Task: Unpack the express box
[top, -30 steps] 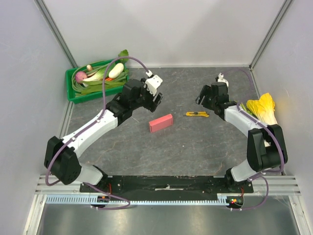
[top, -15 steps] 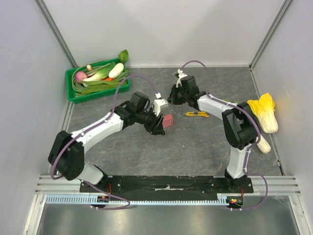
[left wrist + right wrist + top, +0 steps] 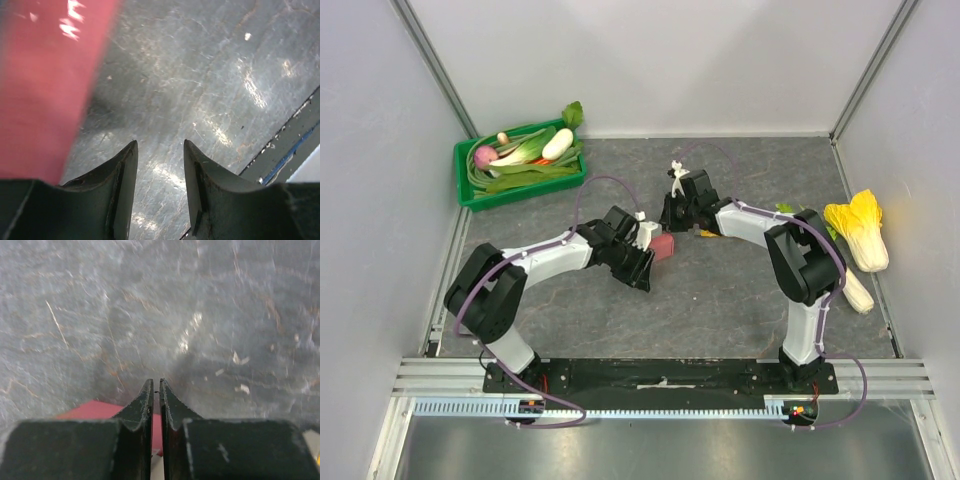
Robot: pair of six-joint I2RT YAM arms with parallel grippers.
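**As both hands crowd the box, a proper hold comes first**

While the express box (image 3: 662, 246) sits near the middle of the bench (image 3: 740, 300), pink-red and caught between the two arms, neither side has a real hold on it. From the wrist view, the left hand (image 3: 160, 145) is about half open with only bare bench between its fingers. The box runs along the outside of one finger, right up against it, not in the gap. Whether the box is flat or tipped on an edge, I can't tell.

Over to the right hand (image 3: 156, 382): pinched down to a hairline slit with nothing visibly caught in it. The tips are just past the box's edge, and red shows underneath.

The call, as I read it, is to pin first and open second. The left needs to shift sideways so the box's narrow body goes between its fingers, then close squarely on the plain faces. The right should work a seam or flap with those closed tips. The risk looks like the light carton skating away if the right pushes before the left is clamped.
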